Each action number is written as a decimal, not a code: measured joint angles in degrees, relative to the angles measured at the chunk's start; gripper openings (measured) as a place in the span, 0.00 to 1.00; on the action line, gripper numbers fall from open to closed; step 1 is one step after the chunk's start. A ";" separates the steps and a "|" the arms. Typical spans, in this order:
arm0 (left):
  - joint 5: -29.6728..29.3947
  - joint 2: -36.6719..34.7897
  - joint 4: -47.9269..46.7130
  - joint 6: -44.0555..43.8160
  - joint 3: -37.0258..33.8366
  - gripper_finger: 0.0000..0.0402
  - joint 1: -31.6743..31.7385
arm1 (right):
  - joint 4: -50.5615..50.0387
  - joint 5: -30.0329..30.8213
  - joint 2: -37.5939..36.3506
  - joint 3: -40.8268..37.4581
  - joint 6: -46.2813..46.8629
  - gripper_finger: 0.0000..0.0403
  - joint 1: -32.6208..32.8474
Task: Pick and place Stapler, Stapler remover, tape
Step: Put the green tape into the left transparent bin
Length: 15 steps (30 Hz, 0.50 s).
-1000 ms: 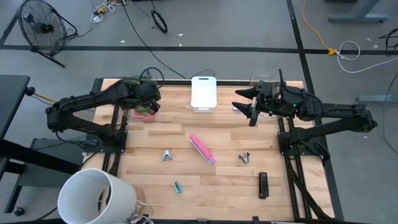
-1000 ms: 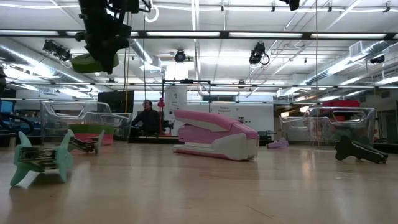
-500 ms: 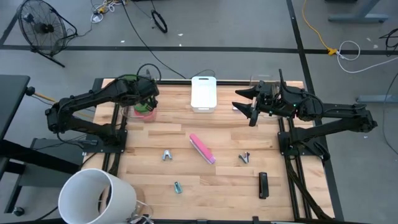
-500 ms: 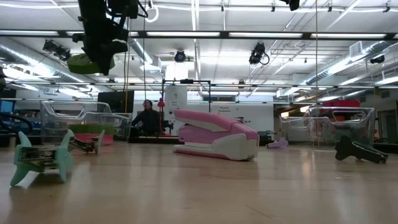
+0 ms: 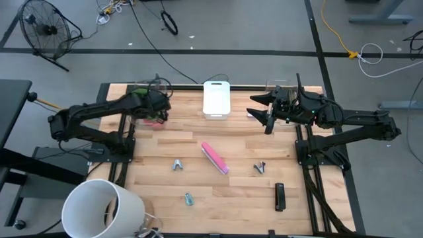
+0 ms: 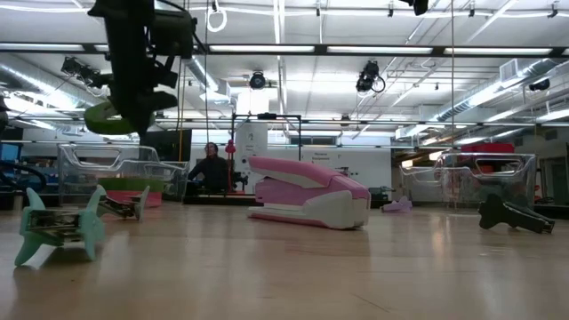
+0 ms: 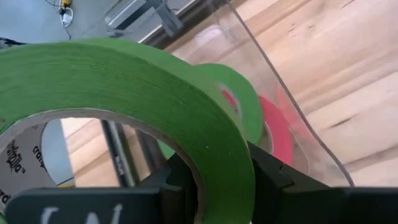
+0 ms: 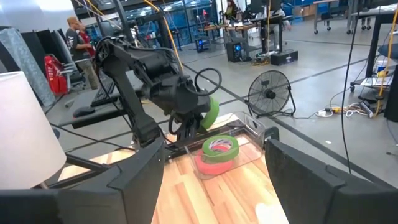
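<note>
A: Where is the tape?
B: One green roll (image 7: 155,106) is gripped in the left fingers (image 7: 267,177), held in the air over a clear bin (image 8: 252,146) at the tabletop's (image 5: 238,198) far left corner. Another green roll (image 8: 220,147) lies on a red one (image 8: 214,163) inside that bin.
A: And the right arm?
B: It hangs over the far right side, fingers (image 8: 298,180) spread wide, empty.
A: The rest?
B: The pink stapler (image 5: 215,158) lies mid-tabletop, with a teal remover (image 6: 58,229) nearer the front.
</note>
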 joint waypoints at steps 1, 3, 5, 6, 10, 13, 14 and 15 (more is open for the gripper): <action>-0.08 0.00 1.33 0.00 -0.83 0.25 0.08 | -0.04 0.00 0.00 0.00 0.00 0.69 0.00; -0.14 0.00 4.28 0.06 -2.54 0.25 0.31 | -0.32 0.00 0.00 0.00 0.00 0.69 0.00; -0.17 0.00 6.65 -0.03 -4.40 0.25 0.46 | -0.75 -0.03 0.00 0.00 0.02 0.69 0.00; -0.16 0.00 7.99 -0.01 -5.26 0.25 0.46 | -0.81 -0.04 0.00 0.00 0.06 0.69 0.00; -0.15 0.00 10.55 0.44 -6.87 0.25 0.46 | -0.83 -0.10 0.00 0.00 0.10 0.69 0.01; -0.17 0.00 12.37 2.24 -7.29 0.25 0.46 | -0.85 -0.07 0.00 0.00 0.19 0.69 0.00; -0.13 0.00 12.78 2.95 -7.31 0.25 0.46 | -0.85 -0.07 0.00 0.00 0.21 0.69 0.00; -0.17 0.00 12.80 3.25 -7.31 0.25 0.46 | -0.85 -0.07 0.00 0.00 0.21 0.69 0.00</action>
